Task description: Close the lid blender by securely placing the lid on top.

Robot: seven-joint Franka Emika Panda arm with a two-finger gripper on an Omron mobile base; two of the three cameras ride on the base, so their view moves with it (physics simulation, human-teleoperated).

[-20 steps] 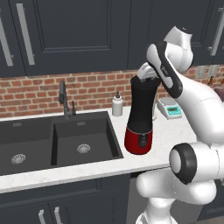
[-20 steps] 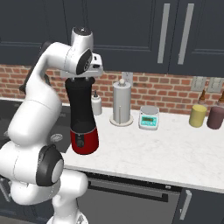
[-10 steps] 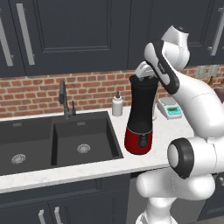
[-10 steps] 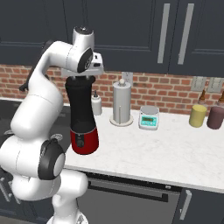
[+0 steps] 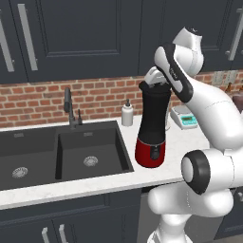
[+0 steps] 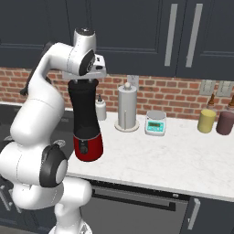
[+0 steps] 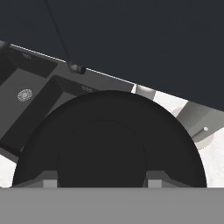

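your gripper (image 5: 156, 81) sat directly over the blender (image 5: 153, 124) jar top; couldn't tell if its fingers pinched the lid.

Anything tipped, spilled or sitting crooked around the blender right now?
Nothing stands out. The tall black blender on its red base stands upright on the white counter beside the dark sink, with the gripper at its top. No spills show.
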